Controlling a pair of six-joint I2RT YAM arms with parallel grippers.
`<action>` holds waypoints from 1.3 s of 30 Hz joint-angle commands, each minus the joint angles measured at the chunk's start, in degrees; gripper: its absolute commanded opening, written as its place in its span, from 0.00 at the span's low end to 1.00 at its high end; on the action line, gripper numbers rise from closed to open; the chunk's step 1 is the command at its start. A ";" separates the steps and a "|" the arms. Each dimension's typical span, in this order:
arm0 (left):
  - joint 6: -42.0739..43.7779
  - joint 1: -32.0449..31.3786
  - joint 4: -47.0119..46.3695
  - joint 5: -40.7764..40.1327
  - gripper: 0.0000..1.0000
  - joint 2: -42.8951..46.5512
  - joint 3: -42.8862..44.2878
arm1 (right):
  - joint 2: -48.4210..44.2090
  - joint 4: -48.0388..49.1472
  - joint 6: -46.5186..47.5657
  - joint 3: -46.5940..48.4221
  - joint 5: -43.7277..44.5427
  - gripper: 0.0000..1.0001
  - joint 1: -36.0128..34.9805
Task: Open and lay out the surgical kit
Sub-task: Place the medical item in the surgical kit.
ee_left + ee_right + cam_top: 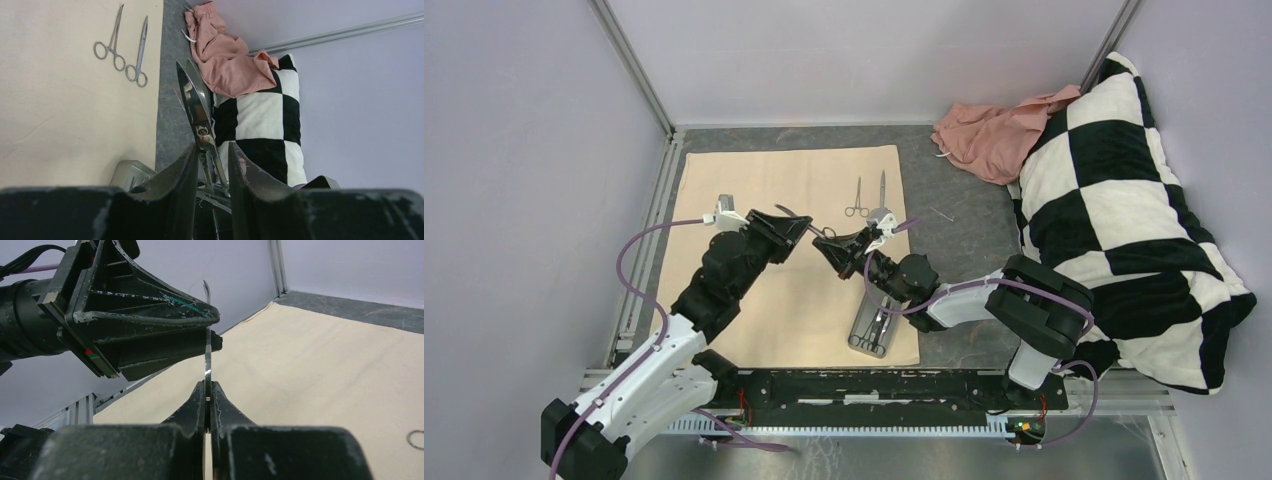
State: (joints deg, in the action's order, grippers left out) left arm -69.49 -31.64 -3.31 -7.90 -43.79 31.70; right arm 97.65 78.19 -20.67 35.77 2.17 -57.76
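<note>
Steel scissors (197,112) in right pincer (209,389), between left pincer (212,152) jaws.

at the bottom the right gripper (208,390) has its two black fingers (192,410) pressed together on a thin silver instrument (207,360), seen edge-on and standing upright out of them. the left gripper (215,331), black and scratched, points in from the left; its fingers (165,315) meet the same instrument higher up, but if they pinch it i cannot tell. behind, a beige cloth (320,370) lies flat on the dark grey worktop (350,307). a silver ring handle (416,438) shows at the right edge.
</note>
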 commanded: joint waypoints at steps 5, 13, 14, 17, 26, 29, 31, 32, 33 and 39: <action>-0.42 -0.18 -3.87 1.49 0.23 -0.28 0.22 | 0.60 1.35 -0.51 2.16 0.32 0.00 -0.35; 13.34 0.23 4.95 -4.88 0.02 -1.62 6.58 | -0.57 -6.97 4.50 2.65 2.81 0.51 0.41; 16.79 0.63 8.18 -6.01 0.02 -3.07 8.81 | -1.39 -8.38 5.13 2.41 3.06 0.60 0.87; 24.83 2.91 15.55 -7.44 0.02 -8.51 14.75 | -4.38 -10.74 6.39 -0.37 2.42 0.73 3.96; 38.91 5.71 22.35 -4.93 0.02 -28.96 30.98 | -14.51 -21.86 16.36 -6.63 9.21 0.86 13.29; 44.51 5.71 23.18 -3.80 0.02 -37.14 37.68 | -16.34 -23.83 18.07 -8.10 8.04 0.87 16.63; 47.60 5.69 25.63 -5.39 0.02 -43.66 43.55 | -17.23 -24.89 18.22 -8.86 7.03 0.88 19.15; 48.98 5.79 26.75 -6.21 0.02 -47.02 46.05 | -17.61 -25.28 18.14 -9.27 6.11 0.89 20.62; 50.07 5.80 27.13 -6.24 0.02 -50.09 48.39 | -17.83 -25.96 18.07 -9.47 5.67 0.90 21.82; 52.93 5.80 27.48 0.09 0.02 -67.86 60.49 | -17.52 -28.80 15.81 -9.55 3.74 0.98 26.61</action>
State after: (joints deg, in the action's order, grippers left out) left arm -22.57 -26.04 22.44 -11.33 -104.01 85.62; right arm 80.95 50.19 -4.12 26.46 8.40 -33.10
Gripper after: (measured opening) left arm 0.055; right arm 0.978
